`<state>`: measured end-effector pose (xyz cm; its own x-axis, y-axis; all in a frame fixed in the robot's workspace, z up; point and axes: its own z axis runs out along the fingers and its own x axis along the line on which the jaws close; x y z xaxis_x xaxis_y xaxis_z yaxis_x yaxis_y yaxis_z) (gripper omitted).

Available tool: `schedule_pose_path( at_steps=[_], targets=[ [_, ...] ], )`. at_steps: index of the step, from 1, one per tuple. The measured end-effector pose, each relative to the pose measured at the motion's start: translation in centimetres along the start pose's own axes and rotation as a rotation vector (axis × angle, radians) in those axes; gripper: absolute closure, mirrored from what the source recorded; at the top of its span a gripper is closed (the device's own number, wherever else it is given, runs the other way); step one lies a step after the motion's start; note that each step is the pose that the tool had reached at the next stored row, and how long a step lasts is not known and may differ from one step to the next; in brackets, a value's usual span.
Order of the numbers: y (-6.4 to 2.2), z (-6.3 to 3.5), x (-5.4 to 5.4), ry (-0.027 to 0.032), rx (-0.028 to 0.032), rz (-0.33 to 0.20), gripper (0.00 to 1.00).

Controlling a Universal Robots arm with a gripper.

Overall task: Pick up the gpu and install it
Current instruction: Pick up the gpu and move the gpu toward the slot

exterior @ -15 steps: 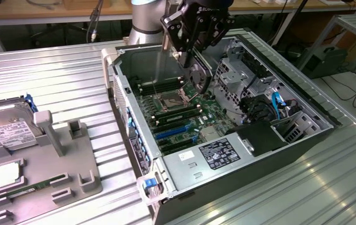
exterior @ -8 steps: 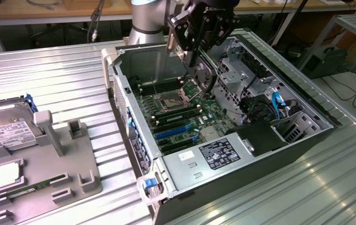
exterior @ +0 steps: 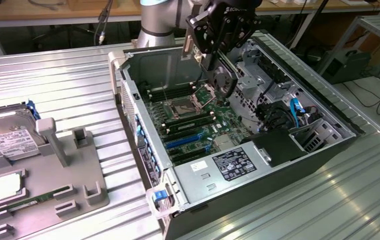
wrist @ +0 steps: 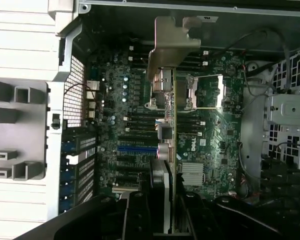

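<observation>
Hanging over the open case (exterior: 128, 100), the gripper (exterior: 211, 61) is clamped on the gpu (exterior: 222, 80). The card is held on edge above the motherboard (exterior: 197, 125), near the CPU socket, with its silver bracket (wrist: 167, 45) at the end away from the gripper. A hard drive (exterior: 6, 137) rests on a grey holder (exterior: 76, 170) outside the case.

The gpu (exterior: 221, 79) is dark, its bracket (wrist: 171, 42) silver.
</observation>
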<state>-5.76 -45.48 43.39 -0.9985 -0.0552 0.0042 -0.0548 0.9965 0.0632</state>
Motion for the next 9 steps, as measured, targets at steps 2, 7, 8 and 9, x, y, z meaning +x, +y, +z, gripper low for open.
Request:
schedule_pose_path(
  at_steps=[2,7,8,9],
  targets=[
    [-0.03,0.01,-0.4,0.0,0.0002,0.0,0.72],
    [-0.07,0.03,-1.2,0.0002,0.0029,0.0,0.72],
    [-0.07,0.03,-1.4,0.0002,0.0031,0.0,0.72],
    [-0.08,0.04,-1.6,0.0002,0.0032,0.0,0.72]
  ],
)
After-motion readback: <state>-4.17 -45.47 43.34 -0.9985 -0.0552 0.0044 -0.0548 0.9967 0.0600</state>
